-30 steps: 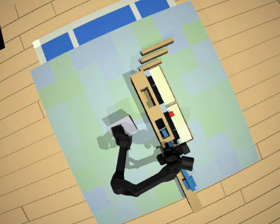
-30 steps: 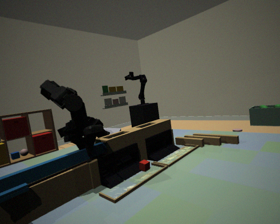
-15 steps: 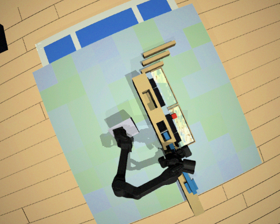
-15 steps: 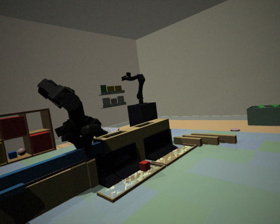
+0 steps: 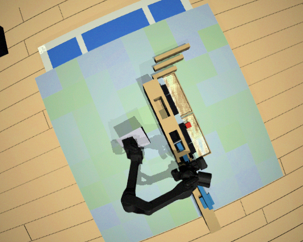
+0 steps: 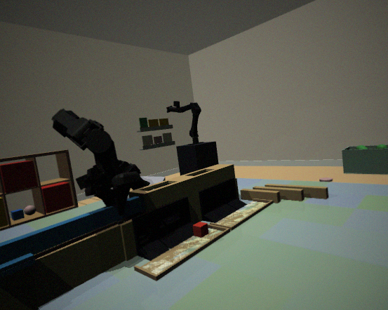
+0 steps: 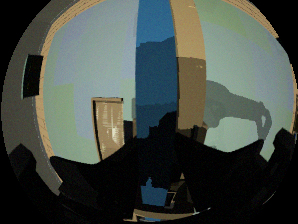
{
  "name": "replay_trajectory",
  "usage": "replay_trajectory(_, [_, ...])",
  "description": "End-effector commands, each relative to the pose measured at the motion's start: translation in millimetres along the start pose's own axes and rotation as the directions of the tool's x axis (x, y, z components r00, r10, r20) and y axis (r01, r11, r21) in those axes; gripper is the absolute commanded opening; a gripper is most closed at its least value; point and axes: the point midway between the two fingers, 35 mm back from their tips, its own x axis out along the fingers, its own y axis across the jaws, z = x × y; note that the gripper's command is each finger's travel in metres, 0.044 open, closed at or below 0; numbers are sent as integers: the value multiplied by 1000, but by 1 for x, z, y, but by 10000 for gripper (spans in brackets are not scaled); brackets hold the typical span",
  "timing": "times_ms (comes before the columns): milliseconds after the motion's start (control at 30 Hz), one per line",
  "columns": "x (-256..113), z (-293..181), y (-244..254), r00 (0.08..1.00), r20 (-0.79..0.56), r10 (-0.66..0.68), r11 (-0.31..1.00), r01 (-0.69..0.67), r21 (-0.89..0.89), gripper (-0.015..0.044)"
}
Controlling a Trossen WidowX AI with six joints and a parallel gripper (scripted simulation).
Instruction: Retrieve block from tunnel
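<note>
The top view is showing the black gripper [image 5: 186,163] [image 6: 118,210] [image 7: 157,137] working at the five o'clock end of a long tan wooden tunnel [image 5: 172,123] [image 6: 195,200], its fingers closing around a long blue handle bar [image 5: 206,197] [image 6: 57,229] [image 7: 156,75]. The bar is sticking out toward five o'clock, running beside a tan wooden rail [image 5: 212,222] [image 6: 89,249] [image 7: 190,30], and blue is also showing through the nearer of two rectangular roof openings. The small red cube-shaped block [image 5: 188,125] [image 6: 200,229] is sitting outside the tunnel, at its three o'clock side, on a shallow wood-rimmed tray [image 5: 205,143] [image 6: 156,277] with a mottled pale floor. It is resting near the divider at the tray's eleven o'clock end, apart from the gripper, which is at about six o'clock from it. A second mottled tray [image 5: 183,94] [image 6: 250,213] is continuing toward eleven o'clock beyond that divider. Three loose tan wooden rods [image 5: 172,52] [image 5: 168,63] [image 5: 164,73] [image 6: 313,191] [image 6: 292,193] [image 6: 260,195] are lying roughly side by side past the tunnel's eleven o'clock end. The black arm [image 5: 168,198] [image 6: 104,154] is bending round from a pale-topped base [image 5: 143,137] [image 6: 156,179] at nine o'clock from the tunnel, elbowing out toward seven o'clock.
</note>
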Motion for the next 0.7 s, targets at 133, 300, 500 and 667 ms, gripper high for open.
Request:
replay_trajectory(133, [-2,0,1,1000,3,-2,1000,2,4,210])
replay_trajectory(300, [-17,-1,5,999,34,-25,999,24,30,341])
replay_trajectory(500, [-37,0,10,996,84,-42,998,37,60,440])
replay_trajectory(667, [-39,-28,7,996,81,-44,998,39,59,440])
